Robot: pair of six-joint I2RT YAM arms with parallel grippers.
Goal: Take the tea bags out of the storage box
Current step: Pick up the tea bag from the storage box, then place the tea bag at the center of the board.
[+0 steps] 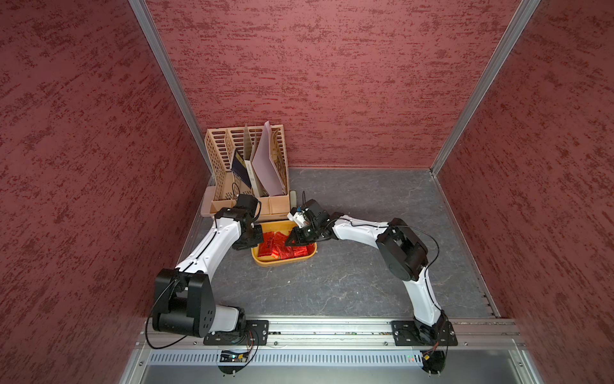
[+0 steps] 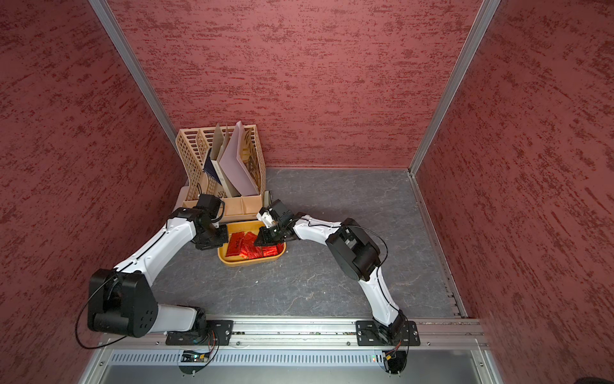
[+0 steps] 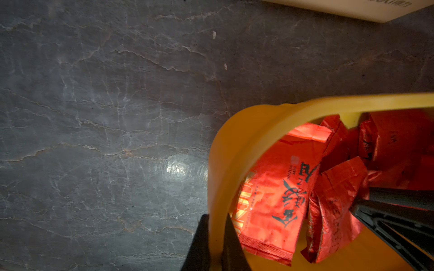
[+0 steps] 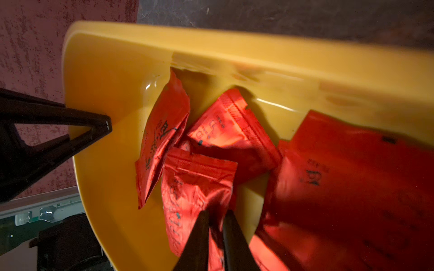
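Pinned at its 9 o'clock wall by the left gripper (image 3: 216,226), fingers shut with the yellow rim between them. Most likely done to keep the light box (image 1: 282,263) from sliding or tipping while being emptied. Sits on the left part of the table (image 1: 349,282), at 6 o'clock of the rack (image 1: 216,159), plain in both top views.

Reached into from 3 o'clock by the right gripper (image 4: 217,218), fingers set nearly together on the end of one bag (image 4: 195,185), with foil caught between the tips. Judged a thin grip near the edge, so liable to slip on the lift.

None out yet: all the bags (image 1: 277,247) lie inside the box, heaped, overlapping and tilted against one another. Shiny red foil, creased, with dark brush-style print and crimped seals at the ends. Exact count hard to make out in the heap.
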